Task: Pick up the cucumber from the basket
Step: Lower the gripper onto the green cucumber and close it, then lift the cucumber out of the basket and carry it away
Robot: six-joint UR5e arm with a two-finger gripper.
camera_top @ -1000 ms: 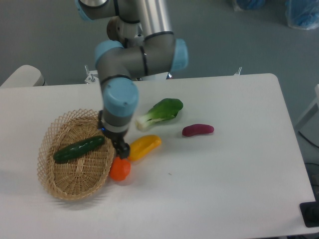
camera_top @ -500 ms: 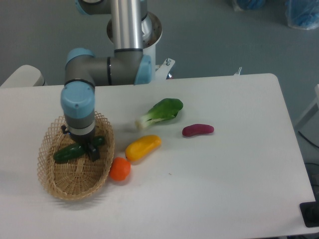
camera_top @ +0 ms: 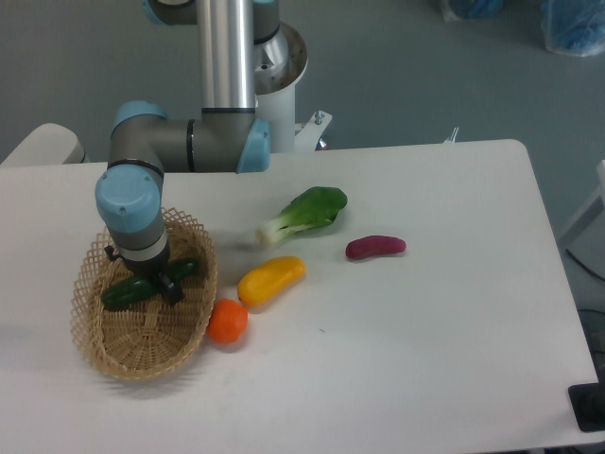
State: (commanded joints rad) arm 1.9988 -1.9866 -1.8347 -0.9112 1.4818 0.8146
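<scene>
The dark green cucumber (camera_top: pixel 129 291) lies slantwise in the oval wicker basket (camera_top: pixel 113 355) at the table's left. My gripper (camera_top: pixel 161 281) is down inside the basket, over the cucumber's middle, so only the cucumber's two ends show. One dark finger (camera_top: pixel 172 290) stands on the near side of the cucumber, slightly apart from it. The other finger is hidden behind the wrist. The jaws straddle the cucumber and look open, and the cucumber still rests on the basket floor.
An orange round fruit (camera_top: pixel 227 321) touches the basket's right rim. A yellow pepper (camera_top: pixel 271 279), a leafy bok choy (camera_top: pixel 305 214) and a purple eggplant (camera_top: pixel 375 247) lie to the right. The arm's base (camera_top: pixel 269 66) stands behind the table.
The arm swung left from beside the basket's right rim to over the cucumber, then shifted a little further left and lower. The cucumber has not moved.
</scene>
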